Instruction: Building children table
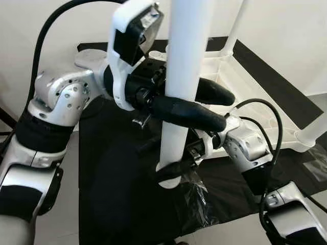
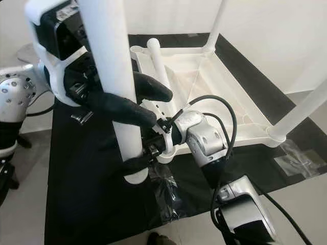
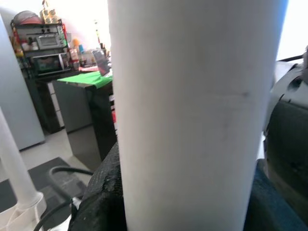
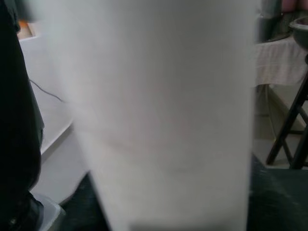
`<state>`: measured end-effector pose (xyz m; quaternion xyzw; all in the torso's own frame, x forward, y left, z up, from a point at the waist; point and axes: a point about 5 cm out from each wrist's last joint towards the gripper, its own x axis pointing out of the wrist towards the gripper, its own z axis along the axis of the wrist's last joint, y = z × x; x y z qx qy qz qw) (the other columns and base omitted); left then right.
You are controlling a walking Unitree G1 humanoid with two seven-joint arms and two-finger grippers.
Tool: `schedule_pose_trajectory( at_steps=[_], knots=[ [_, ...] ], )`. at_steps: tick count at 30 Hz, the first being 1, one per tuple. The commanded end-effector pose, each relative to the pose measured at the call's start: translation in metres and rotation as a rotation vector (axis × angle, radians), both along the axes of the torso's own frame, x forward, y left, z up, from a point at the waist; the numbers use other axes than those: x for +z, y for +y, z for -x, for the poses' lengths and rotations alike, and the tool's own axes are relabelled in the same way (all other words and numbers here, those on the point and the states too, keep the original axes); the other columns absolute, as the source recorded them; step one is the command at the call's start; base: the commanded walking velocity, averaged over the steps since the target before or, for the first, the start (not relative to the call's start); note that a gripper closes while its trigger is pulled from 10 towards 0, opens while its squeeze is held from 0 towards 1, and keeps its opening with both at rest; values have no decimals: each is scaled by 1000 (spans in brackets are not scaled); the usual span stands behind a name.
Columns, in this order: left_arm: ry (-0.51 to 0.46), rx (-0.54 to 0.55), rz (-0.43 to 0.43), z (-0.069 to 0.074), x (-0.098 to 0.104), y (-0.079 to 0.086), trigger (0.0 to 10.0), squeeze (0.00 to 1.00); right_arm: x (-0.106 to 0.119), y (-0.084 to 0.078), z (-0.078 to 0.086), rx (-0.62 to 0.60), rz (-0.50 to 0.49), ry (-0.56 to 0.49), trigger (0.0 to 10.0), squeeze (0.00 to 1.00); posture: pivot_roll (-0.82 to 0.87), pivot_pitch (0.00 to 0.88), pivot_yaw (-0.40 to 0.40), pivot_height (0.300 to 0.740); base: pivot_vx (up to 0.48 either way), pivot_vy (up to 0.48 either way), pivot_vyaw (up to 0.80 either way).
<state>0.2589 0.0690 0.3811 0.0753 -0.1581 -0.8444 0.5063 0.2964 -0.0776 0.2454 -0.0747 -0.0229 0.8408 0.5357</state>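
I hold a white round table leg (image 1: 184, 51) upright in front of me with both grippers. My left gripper (image 1: 225, 108) is shut on its middle, one black finger (image 1: 194, 113) across the front of it. Lower down, my right gripper (image 2: 130, 155) is shut on the leg's bottom end, well above the black mat (image 2: 76, 178). Both wrist views look straight onto the leg (image 3: 192, 120) (image 4: 159, 120). Behind it the white tabletop (image 2: 225, 97) lies upside down on the mat.
Two fitted legs (image 2: 219, 20) (image 2: 306, 107) stick up from the tabletop's far and right corners, and another white leg (image 2: 158, 61) lies near its left corner. Clear plastic bags lie on the mat (image 2: 168, 189) and beside the tabletop (image 2: 296, 158). Bare floor surrounds the mat.
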Motion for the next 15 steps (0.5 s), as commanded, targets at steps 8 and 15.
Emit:
schedule_pose_trajectory(
  at_steps=[8, 15],
  knots=[
    [-9, -86, 26, 10, 7, -4, 0, 0, 2, 12, 5, 68, 25, -29, 0, 0, 36, 130, -97, 740, 0, 0, 0],
    [18, -28, 79, 7, 13, -1, 2824, 910, 0, 11, 3, 38, 31, -50, 0, 0, 23, 131, -97, 740, 0, 0, 0]
  ],
)
